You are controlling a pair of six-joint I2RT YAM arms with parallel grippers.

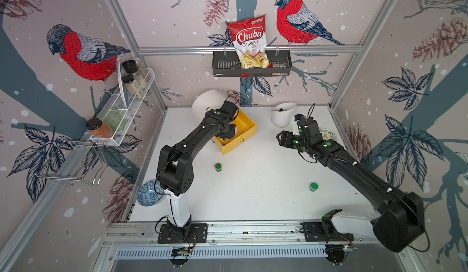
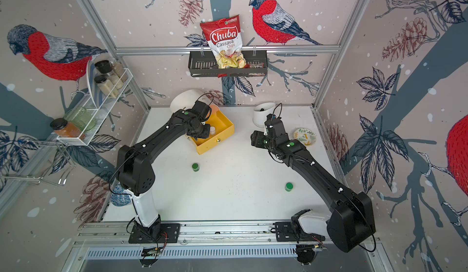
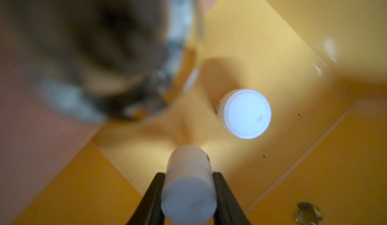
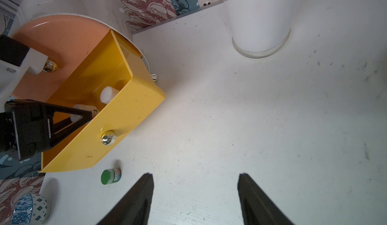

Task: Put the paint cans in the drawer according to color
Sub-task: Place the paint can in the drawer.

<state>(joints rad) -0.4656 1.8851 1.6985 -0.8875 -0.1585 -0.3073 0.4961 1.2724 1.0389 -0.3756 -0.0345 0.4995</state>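
Trouble could come when the left gripper lets go. Its jaws are clamped on a white paint can, held just over the floor of the yellow drawer. That drawer sticks far out of the white chest by the back edge of the bench. A second white can stands in the drawer, close by. The held can looks tipped, so I think it might fall on its side, roll and knock its twin over. A hard push down might also tilt the pulled-out drawer. Two green cans wait on the bench, one just in front of the drawer, one nearer the front right corner. The right gripper has its jaws apart and holds nothing.
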